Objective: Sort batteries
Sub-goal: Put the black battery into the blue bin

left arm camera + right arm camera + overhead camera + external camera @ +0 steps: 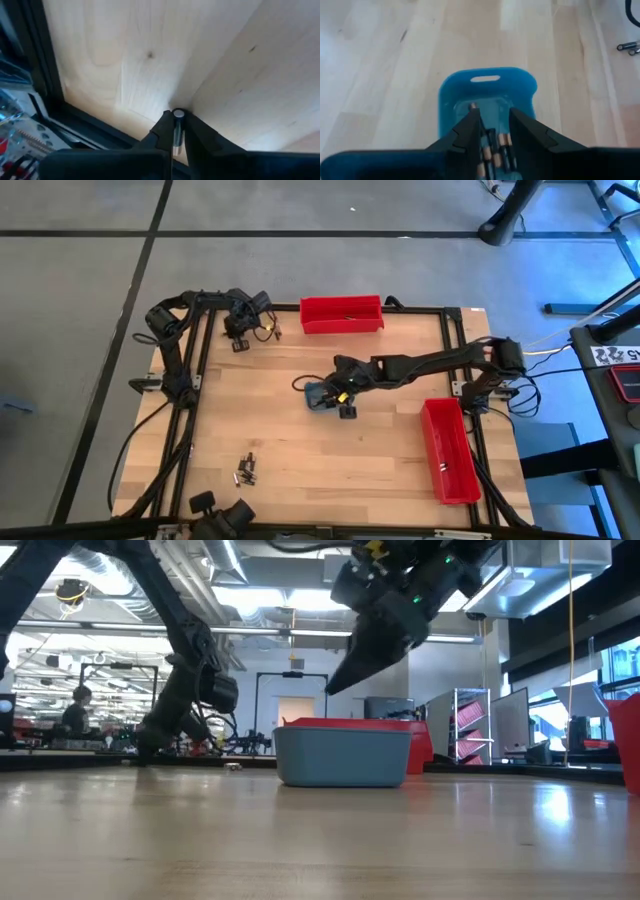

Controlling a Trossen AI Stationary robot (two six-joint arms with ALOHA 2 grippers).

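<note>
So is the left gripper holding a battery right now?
Yes, in the left wrist view the left gripper has its two fingers shut on a slim silvery battery down at the wooden table.

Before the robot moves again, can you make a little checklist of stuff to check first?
1. Left pincer has a battery: ok. Its fingers are shut on a battery, seen in its wrist view.
2. Left pincer clear of the table: not ok, the tips are down at the wood.
3. Right pincer over the blue tray: ok, it hangs above the batteries in the tray.
4. Right pincer holding anything: no.
5. Red bins ready: ok. One red bin sits at the far edge, another on the right side.
6. Loose batteries left on the table: not ok, some remain.
</note>
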